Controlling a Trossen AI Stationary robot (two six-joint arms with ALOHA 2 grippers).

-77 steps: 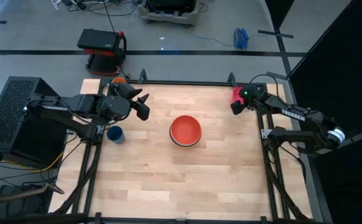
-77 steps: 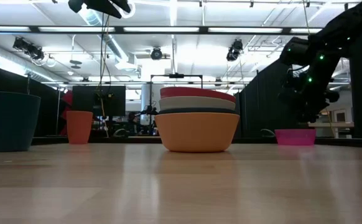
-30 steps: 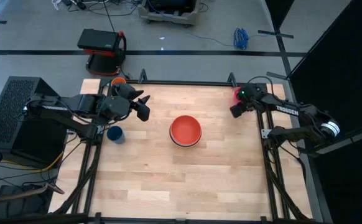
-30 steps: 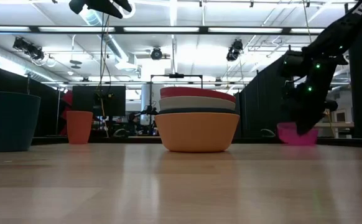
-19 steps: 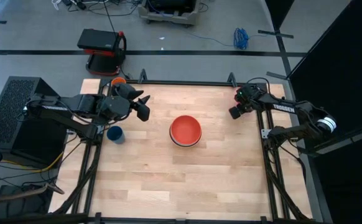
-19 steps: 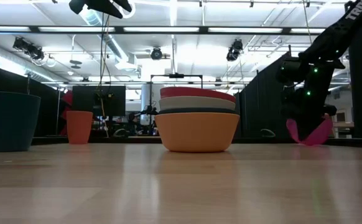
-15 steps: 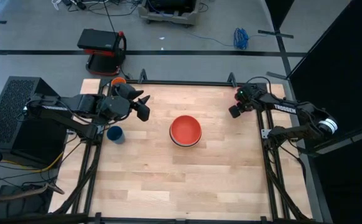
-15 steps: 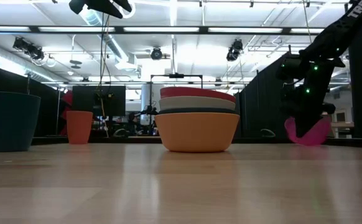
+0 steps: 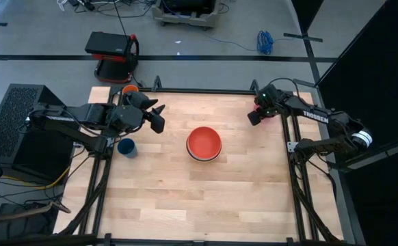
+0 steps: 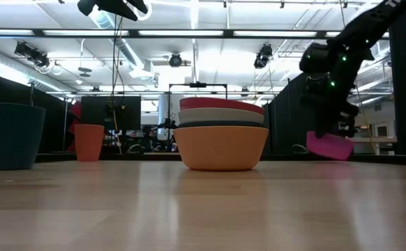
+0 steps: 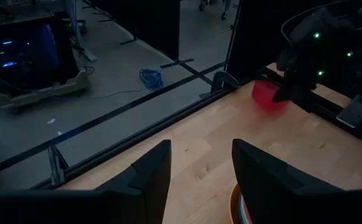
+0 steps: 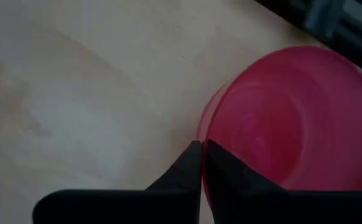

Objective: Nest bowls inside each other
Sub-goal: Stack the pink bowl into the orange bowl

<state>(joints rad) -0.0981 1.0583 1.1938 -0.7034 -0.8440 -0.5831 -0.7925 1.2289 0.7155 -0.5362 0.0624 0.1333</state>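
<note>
A stack of bowls (image 9: 204,144) stands mid-table, red on top, then white, dark teal and orange at the bottom (image 10: 221,147), resting on its base. My right gripper (image 9: 254,117) is shut on the small pink bowl (image 10: 329,146) near the far right corner; the bowl also shows in the right wrist view (image 12: 293,118) and the left wrist view (image 11: 267,96). My left gripper (image 9: 156,117) hangs open above the table's far left, holding nothing (image 11: 199,168). My right gripper pinches the pink bowl's rim (image 12: 204,133) between its two fingers, one finger (image 12: 231,177) inside the bowl and the other outside. The fingers slant down from above. The bowl sits tilted below them (image 10: 327,146), its lower edge still on the table.
A dark blue cup (image 9: 126,147) stands by the left edge and an orange cup (image 9: 130,89) at the far left corner. Bare wood lies between the stack and the right gripper. Metal frame rails (image 9: 206,90) border the table.
My right gripper has shut on the pink bowl's rim and tipped the bowl up on one side.
</note>
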